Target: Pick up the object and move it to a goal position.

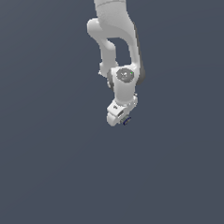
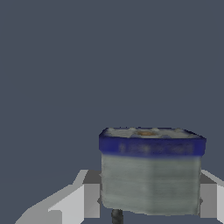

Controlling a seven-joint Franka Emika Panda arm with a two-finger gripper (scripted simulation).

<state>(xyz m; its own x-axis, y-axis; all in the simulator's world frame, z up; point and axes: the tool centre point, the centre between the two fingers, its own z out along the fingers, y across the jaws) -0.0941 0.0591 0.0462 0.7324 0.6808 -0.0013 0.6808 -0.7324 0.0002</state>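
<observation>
Object (image 2: 151, 173), a small tub with a blue rim and grey-green sides, sits between the two white fingers (image 2: 74, 203) of the gripper (image 2: 151, 205), which pinch it from either side. From the exterior view it is a tiny dark speck (image 1: 126, 121) at the tip of the gripper (image 1: 120, 117), below the white arm (image 1: 114, 34). Plain grey-blue ground (image 1: 52, 174) lies all around.

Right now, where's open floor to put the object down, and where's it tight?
Bare grey floor lies open on every side of the arm in the exterior view. The only crowded spot is at the gripper, where the object sits between the fingers. No goal marker shows.
</observation>
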